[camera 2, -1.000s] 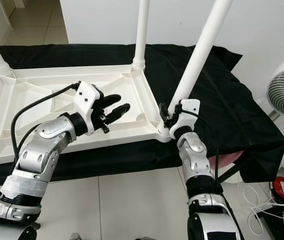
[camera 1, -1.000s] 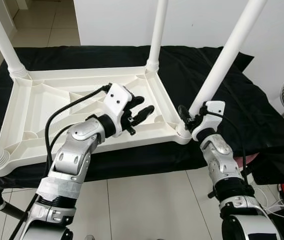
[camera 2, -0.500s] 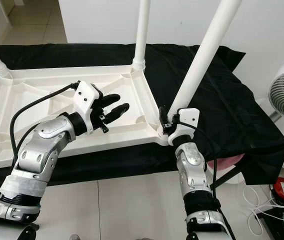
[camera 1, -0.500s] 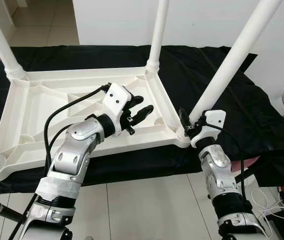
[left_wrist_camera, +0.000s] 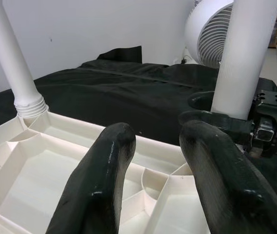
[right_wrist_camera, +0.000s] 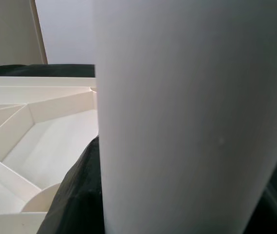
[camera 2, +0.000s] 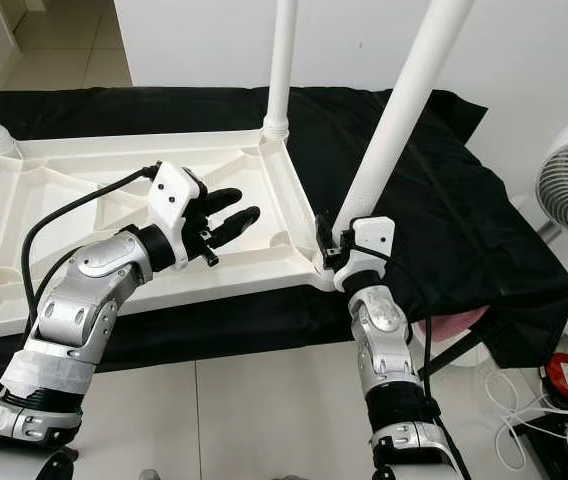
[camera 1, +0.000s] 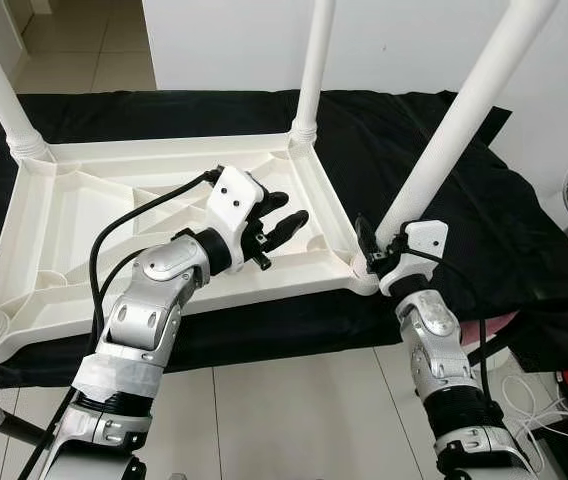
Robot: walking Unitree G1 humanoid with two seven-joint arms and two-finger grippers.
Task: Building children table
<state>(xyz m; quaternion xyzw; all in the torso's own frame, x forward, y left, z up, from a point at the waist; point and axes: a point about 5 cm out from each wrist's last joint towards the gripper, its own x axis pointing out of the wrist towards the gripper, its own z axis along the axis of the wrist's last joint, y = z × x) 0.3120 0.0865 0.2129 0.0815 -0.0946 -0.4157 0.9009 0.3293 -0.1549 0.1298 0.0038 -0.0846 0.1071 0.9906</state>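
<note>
Left eye view: right gripper (camera 1: 376, 255) clamps leg (camera 1: 454, 128) base, frame centre-right; left gripper (camera 1: 282, 222) fingers parted, idle. Leg looks light, stiff, slick plastic; grip low near socket.

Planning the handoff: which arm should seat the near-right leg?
Right. The right gripper is shut on the near-right leg at its socket; the left gripper hovers open over the tabletop underside, holding nothing.

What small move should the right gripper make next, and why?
Probably keep turning the near right leg into its corner socket: the right gripper clasps the leg's base, which leans, while the left gripper hovers open above the upturned tabletop.
</note>
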